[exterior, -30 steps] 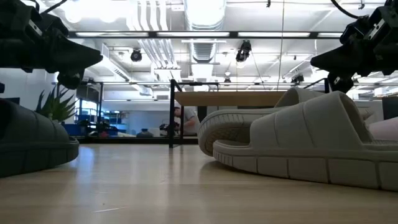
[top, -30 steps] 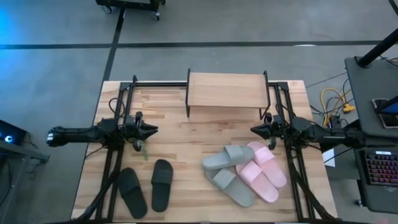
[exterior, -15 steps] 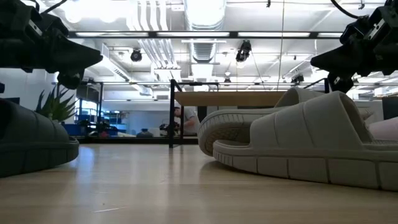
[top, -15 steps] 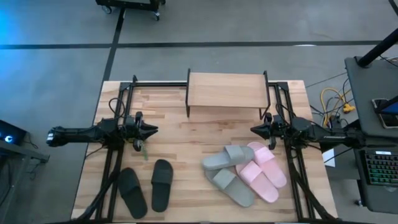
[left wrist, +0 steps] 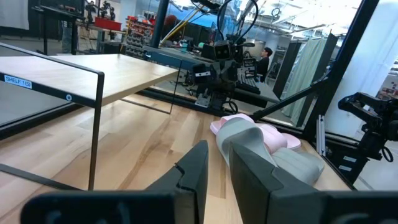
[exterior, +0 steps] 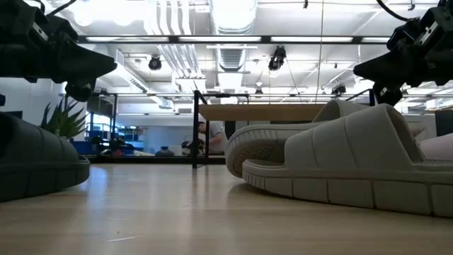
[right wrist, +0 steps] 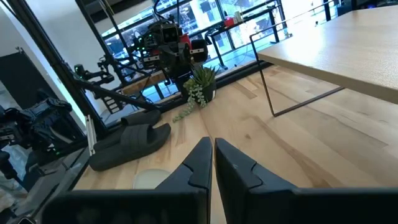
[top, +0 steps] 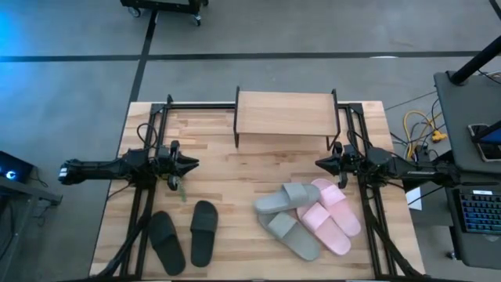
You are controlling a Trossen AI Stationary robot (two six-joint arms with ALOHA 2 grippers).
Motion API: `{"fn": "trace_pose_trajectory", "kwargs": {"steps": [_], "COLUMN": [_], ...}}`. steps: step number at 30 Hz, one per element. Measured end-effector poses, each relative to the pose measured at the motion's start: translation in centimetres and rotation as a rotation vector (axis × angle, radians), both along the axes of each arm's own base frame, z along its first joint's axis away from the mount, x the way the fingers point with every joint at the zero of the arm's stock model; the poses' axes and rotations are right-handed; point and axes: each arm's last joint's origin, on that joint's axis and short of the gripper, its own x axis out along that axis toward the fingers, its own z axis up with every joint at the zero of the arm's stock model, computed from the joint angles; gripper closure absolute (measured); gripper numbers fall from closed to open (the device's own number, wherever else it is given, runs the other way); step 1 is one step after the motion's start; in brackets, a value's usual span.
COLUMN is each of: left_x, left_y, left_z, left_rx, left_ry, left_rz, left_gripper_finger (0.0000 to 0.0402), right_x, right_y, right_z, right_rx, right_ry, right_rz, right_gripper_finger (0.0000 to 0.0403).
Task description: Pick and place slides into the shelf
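— Claws first: how do they stand?

— Left claw [top: 193, 164] hovers over the left side of the worktop [top: 227, 188], its fingers drawn nearly together with only a thin slit between them, and nothing is held. In its own wrist view the two dark fingers [left wrist: 194, 168] point across the boards toward the grey and pink slides.

— And the other one?

— Right claw [top: 319, 164] sits opposite, over the right side of the worktop, fingers pressed close with barely a line between them, also empty. Neither claw touches any slide or the shelf.

— Where are the slides?

— Black slides [top: 182, 237] lie side by side near the front left of the worktop, below the left claw in the high view and well apart from it. Grey slides [top: 287, 213] lie front right of centre, one strap overlapping the other sole. Pink slides [top: 333, 216] lie just beside them on the right, touching the grey pair, close under the right arm.

— And the shelf?

— Shelf [top: 284, 114] stands at the back edge of the worktop, right of centre between the two arms, its light top board bare and black side frames upright. A small green plant [right wrist: 198, 84] shows by the left arm in the right wrist view.
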Motion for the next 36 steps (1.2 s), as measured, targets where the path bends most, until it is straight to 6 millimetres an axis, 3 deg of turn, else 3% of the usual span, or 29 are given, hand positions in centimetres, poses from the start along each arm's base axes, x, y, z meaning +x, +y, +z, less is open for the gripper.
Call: {"fn": "trace_pose_trajectory", "kwargs": {"steps": [12, 14, 18, 20, 24, 31, 33, 36], "left_x": [0.0, 0.0, 0.0, 0.0, 0.0, 0.0, 0.0, 0.0], "left_y": [0.0, 0.0, 0.0, 0.0, 0.0, 0.0, 0.0, 0.0], "left_z": [0.0, 0.0, 0.0, 0.0, 0.0, 0.0, 0.0, 0.0], "left_rx": [0.000, 0.000, 0.000, 0.000, 0.000, 0.000, 0.000, 0.000], "left_ry": [0.000, 0.000, 0.000, 0.000, 0.000, 0.000, 0.000, 0.000], "left_rz": [0.000, 0.000, 0.000, 0.000, 0.000, 0.000, 0.000, 0.000], "left_gripper_finger": [0.0350, 0.0350, 0.0350, 0.0350, 0.0350, 0.0350, 0.0350, 0.0350], "right_x": [0.0, 0.0, 0.0, 0.0, -0.1, -1.8, -1.9, -1.0], "right_y": [0.0, 0.0, 0.0, -0.1, 0.1, 0.7, 1.0, 1.6], "right_z": [0.0, 0.0, 0.0, 0.2, 1.8, 6.3, 6.9, 7.6], "right_rx": [0.081, 0.165, 0.509, 0.564, 0.502, 0.246, 0.218, 0.246], "right_ry": [-0.009, -0.016, -0.044, -0.071, -0.223, -0.704, -0.746, -0.668], "right_rz": [-0.002, -0.004, -0.019, -0.040, 0.031, 0.169, 0.216, 0.266], "right_gripper_finger": [0.0390, 0.0390, 0.0390, 0.0390, 0.0390, 0.0390, 0.0390, 0.0390]}}
